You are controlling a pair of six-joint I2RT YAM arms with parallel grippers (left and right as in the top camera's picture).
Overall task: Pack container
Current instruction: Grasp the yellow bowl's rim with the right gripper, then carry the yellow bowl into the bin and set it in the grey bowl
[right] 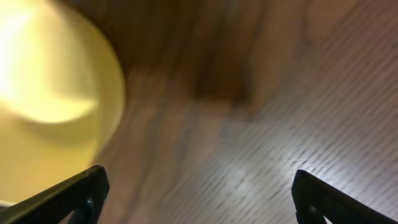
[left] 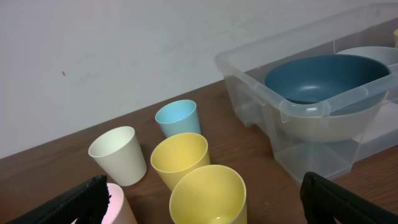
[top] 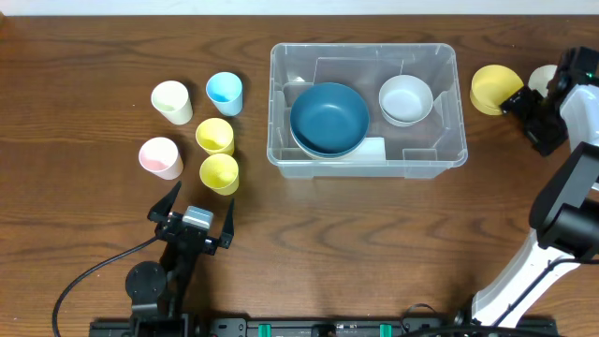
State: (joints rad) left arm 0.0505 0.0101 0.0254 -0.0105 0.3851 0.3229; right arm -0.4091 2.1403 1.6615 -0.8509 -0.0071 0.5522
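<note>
The clear plastic container (top: 421, 167) stands at the table's middle. It holds a dark blue bowl (top: 328, 117) and a white bowl (top: 405, 99). Left of it stand several cups: cream (top: 172, 101), light blue (top: 225, 92), two yellow (top: 214, 137) (top: 220, 173) and pink (top: 160, 157). My left gripper (top: 198, 208) is open and empty just in front of the near yellow cup (left: 208, 194). The left wrist view also shows the container (left: 249, 81). My right gripper (top: 518, 117) is open and empty beside a yellow bowl (top: 493, 89), which is blurred in the right wrist view (right: 50, 93).
A pale round object (top: 543, 80) sits behind the right gripper, partly hidden by the arm. The left arm's cable (top: 84, 276) trails over the front left of the table. A white wall (left: 124, 50) rises behind the table.
</note>
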